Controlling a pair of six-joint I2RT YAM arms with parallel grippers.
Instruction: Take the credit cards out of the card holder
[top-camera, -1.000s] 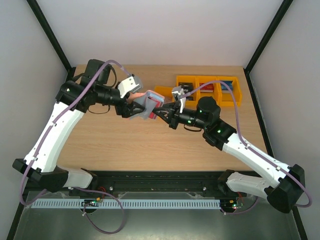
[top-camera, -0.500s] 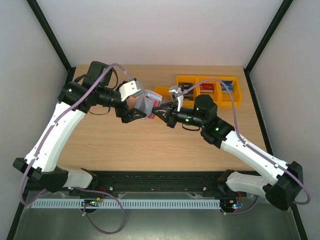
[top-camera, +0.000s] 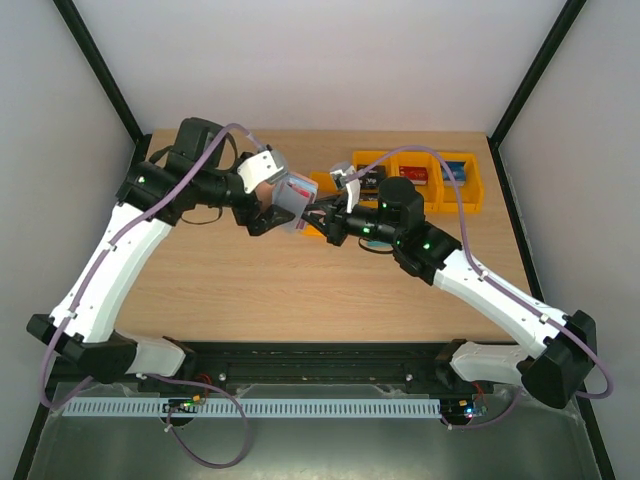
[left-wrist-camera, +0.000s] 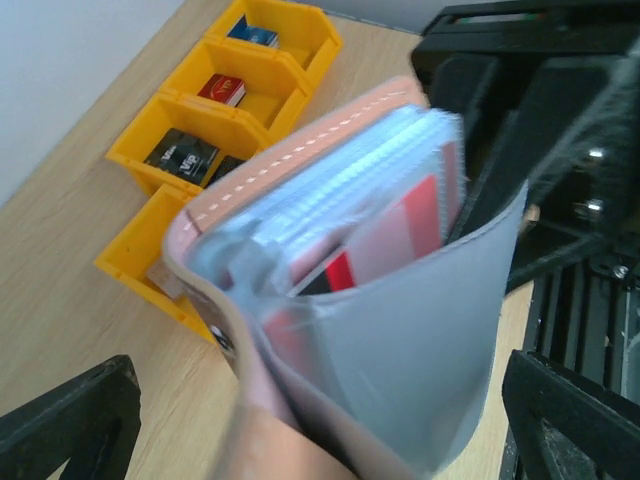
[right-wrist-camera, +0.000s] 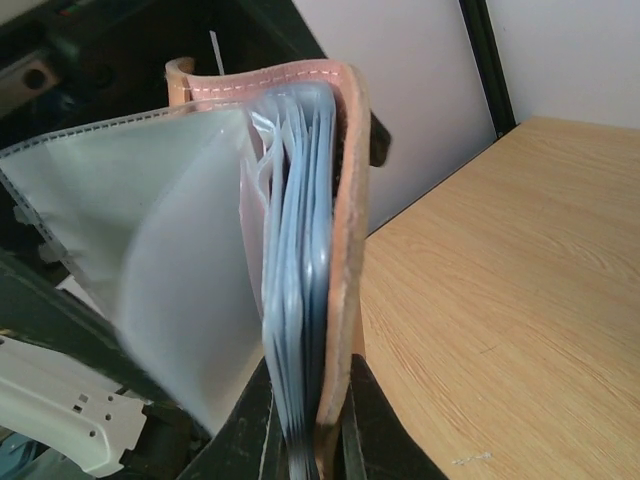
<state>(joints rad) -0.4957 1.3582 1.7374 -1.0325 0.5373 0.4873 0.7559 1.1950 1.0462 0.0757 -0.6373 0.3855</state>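
The card holder (top-camera: 290, 198) is held up in the air over the far part of the table (top-camera: 250, 290), between the two grippers and just in front of the orange bins (top-camera: 470, 160). It is spread open like a booklet. The pinkish stitched cover is bent back, the clear plastic sleeves (right-wrist-camera: 300, 230) are fanned out, and one grey sleeve flap (left-wrist-camera: 400, 360) is peeled away from the stack. A red-and-white card (left-wrist-camera: 405, 230) is seen seated in the sleeves, not pulled out. The light blue-grey card cannot be made out among the bluish plastic.

The right gripper (top-camera: 312, 215) is clamped on the card holder. In the right wrist view its dark fingers (right-wrist-camera: 375, 440) are pressed together on the cover and sleeve stack at the lower edge.

The left gripper (top-camera: 262, 215) is placed at the holder's other end. Its fingers (left-wrist-camera: 70, 420) are seen wide apart on either side, and whether they bear on the holder cannot be told.

Small red, blue and black items are seen in the bins.
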